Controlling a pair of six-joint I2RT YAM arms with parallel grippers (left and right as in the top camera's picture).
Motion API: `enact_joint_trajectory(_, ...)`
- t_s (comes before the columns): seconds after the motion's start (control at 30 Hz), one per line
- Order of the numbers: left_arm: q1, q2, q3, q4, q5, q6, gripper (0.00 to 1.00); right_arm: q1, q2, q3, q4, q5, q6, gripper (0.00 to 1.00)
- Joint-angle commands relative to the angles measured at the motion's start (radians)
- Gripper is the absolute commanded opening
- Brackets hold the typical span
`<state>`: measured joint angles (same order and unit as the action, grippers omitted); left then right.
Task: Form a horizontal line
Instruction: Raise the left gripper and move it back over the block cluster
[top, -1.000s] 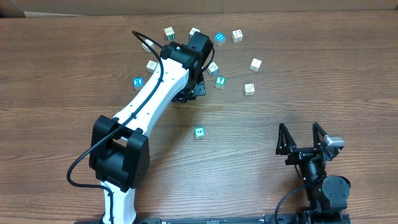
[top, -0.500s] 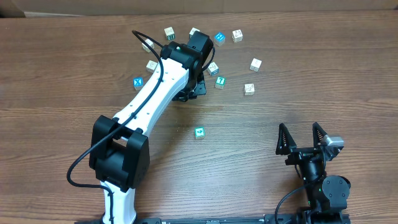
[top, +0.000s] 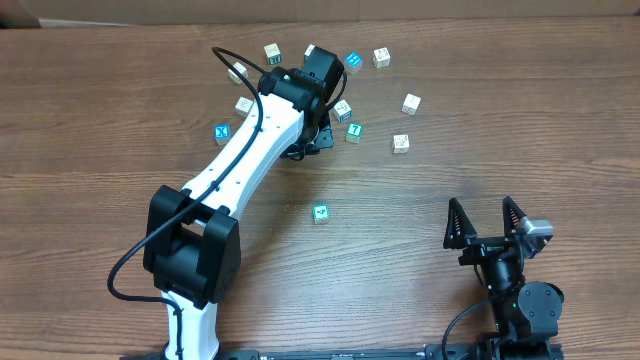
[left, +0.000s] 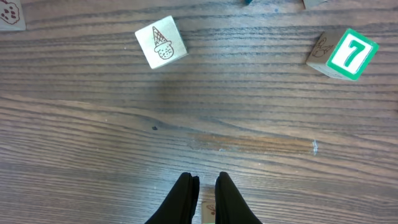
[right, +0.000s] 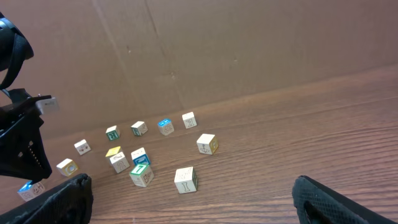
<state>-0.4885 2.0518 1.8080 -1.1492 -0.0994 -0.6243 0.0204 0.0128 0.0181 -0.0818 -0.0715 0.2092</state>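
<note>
Small letter cubes lie scattered at the far middle of the table; no horizontal line shows among them. My left gripper (left: 207, 186) points down at the wood, nearly closed and empty, above a pale cube (left: 208, 211) with a red drawing, of which only a sliver shows between the black fingers (left: 186, 200). Ahead of it lie the green 7 cube (left: 345, 55) and an ice-cream-cone cube (left: 161, 42). From overhead, the left gripper (top: 308, 140) sits just left of the 7 cube (top: 353, 131). My right gripper (top: 481, 212) stands open near the front edge, holding nothing.
A blue X cube (top: 222, 131) lies left of the left arm and a teal cube (top: 320, 213) sits alone mid-table. More cubes (top: 381, 57) lie along the far side, with white ones (top: 411, 103) to the right. A cardboard wall (right: 205, 50) backs the table.
The left wrist has shifted very slightly; the cubes and the right arm have not moved.
</note>
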Motion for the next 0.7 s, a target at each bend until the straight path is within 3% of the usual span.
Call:
enact_joint_trajectory(0.0,0.004,0.002,0.011,0.013,-0.065,0.019,0.10,-0.003,-0.010,-0.010,0.005,-0.002,-0.001,1.00)
enact_joint_trajectory(0.1,0.004,0.002,0.011,0.024,-0.100,0.019,0.13,-0.003,-0.010,-0.010,0.005,-0.001,-0.001,1.00)
enact_joint_trajectory(0.17,0.004,0.002,0.011,0.024,-0.103,0.019,0.32,-0.003,-0.010,-0.010,0.005,-0.001,-0.001,1.00)
enact_joint_trajectory(0.33,0.004,0.002,0.011,0.024,-0.103,0.019,0.48,-0.003,-0.010,-0.010,0.005,-0.002,-0.001,1.00)
enact_joint_trajectory(0.4,0.004,0.002,0.011,0.024,-0.103,0.019,0.63,-0.003,-0.010,-0.010,0.005,-0.001,-0.001,1.00)
enact_joint_trajectory(0.5,0.004,0.002,0.011,0.025,-0.103,0.019,0.98,-0.003,-0.010,-0.010,0.005,-0.002,-0.001,1.00)
enact_joint_trajectory(0.67,0.004,0.002,0.011,0.048,-0.103,0.019,1.00,-0.003,-0.010,-0.010,0.005,-0.001,-0.001,1.00)
